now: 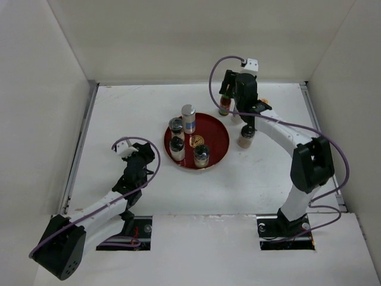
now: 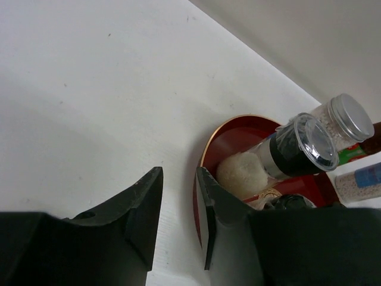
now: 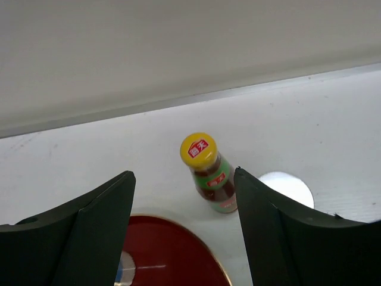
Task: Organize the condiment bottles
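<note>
A round red tray (image 1: 218,134) sits mid-table (image 1: 119,107), holding three dark-lidded jars (image 1: 201,155) and a silver-topped shaker (image 1: 188,117). A yellow-capped sauce bottle (image 3: 209,173) stands off the tray toward the table's far edge, just beyond the right gripper (image 3: 183,179), whose fingers are spread wide and empty. A second shaker (image 1: 245,138) stands just right of the tray. The left gripper (image 2: 178,179), its fingers partly open and empty, is near the tray's left side.

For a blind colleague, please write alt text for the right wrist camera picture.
A yellow-capped sauce bottle stands upright on the white table, just beyond the open right tool. Part of a red tray shows at the bottom, and a silver lid is half hidden at the right.
</note>
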